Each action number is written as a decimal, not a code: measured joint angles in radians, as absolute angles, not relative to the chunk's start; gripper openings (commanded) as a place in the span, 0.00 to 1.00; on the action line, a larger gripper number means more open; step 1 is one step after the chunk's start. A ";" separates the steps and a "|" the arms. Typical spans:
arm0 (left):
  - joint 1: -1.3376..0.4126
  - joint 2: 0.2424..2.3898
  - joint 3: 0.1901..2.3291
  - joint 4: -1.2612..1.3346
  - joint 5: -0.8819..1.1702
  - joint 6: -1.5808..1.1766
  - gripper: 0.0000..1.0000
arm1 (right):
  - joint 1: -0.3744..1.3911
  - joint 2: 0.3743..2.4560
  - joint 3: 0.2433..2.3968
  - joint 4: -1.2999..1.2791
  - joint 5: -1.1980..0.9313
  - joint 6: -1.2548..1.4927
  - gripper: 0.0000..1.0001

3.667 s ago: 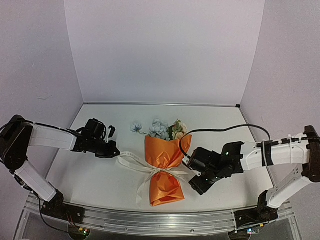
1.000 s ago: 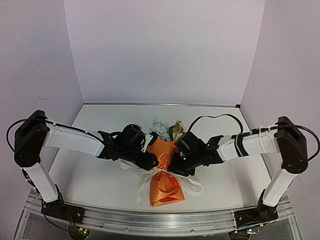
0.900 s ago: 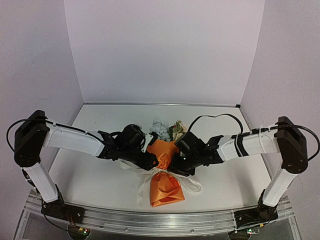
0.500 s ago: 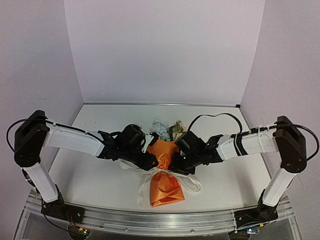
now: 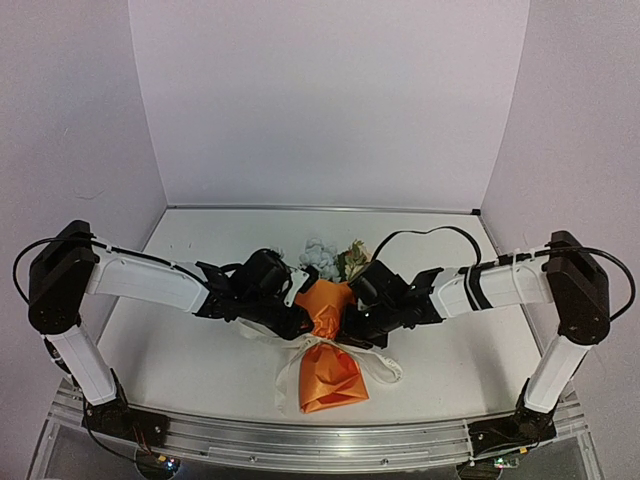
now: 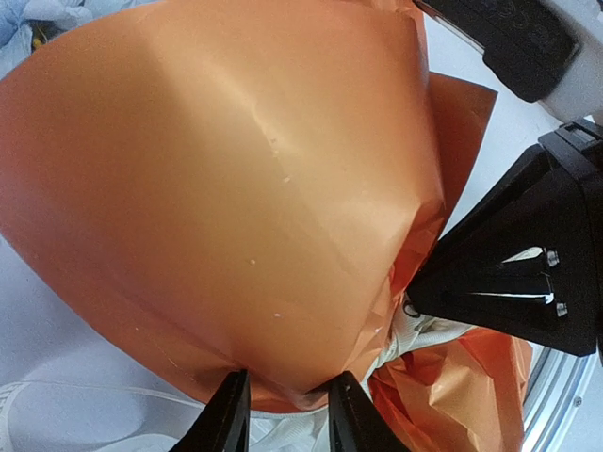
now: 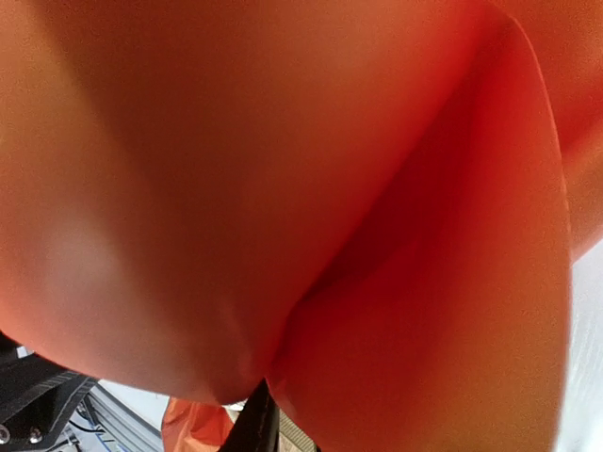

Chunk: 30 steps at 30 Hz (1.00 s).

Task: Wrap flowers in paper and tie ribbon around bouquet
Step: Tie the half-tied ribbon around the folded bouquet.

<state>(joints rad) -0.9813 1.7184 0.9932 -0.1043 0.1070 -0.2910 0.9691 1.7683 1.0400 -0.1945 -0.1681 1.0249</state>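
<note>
The bouquet (image 5: 326, 345) lies mid-table, an orange paper (image 5: 330, 375) cone pinched at its waist by the cream ribbon (image 5: 385, 368), whose tails trail to both sides. Pale blue and cream flowers (image 5: 322, 254) stick out of the far end. My left gripper (image 5: 300, 322) presses the waist from the left. In the left wrist view its fingers (image 6: 232, 420) stand on either side of a paper (image 6: 245, 188) fold, touching it, with ribbon (image 6: 415, 335) beside. My right gripper (image 5: 353, 324) meets it from the right. Paper (image 7: 283, 188) fills the right wrist view, and only one finger (image 7: 256, 426) shows.
The white table (image 5: 170, 350) is walled in by pale panels on three sides. A metal rail (image 5: 320, 442) runs along its near edge. The right arm's black cable (image 5: 420, 234) arches over the far right. The right gripper's black body (image 6: 513, 273) sits very close in the left wrist view.
Both grippers have come in from the sides to the bouquet's waist. Over the last second they have hardly shifted, and the paper between them looks squeezed a little narrower.
</note>
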 measured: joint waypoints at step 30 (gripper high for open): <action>-0.981 1.724 0.993 -0.103 0.065 -0.295 0.00 | 0.945 1.638 0.921 -0.251 -0.081 0.858 0.00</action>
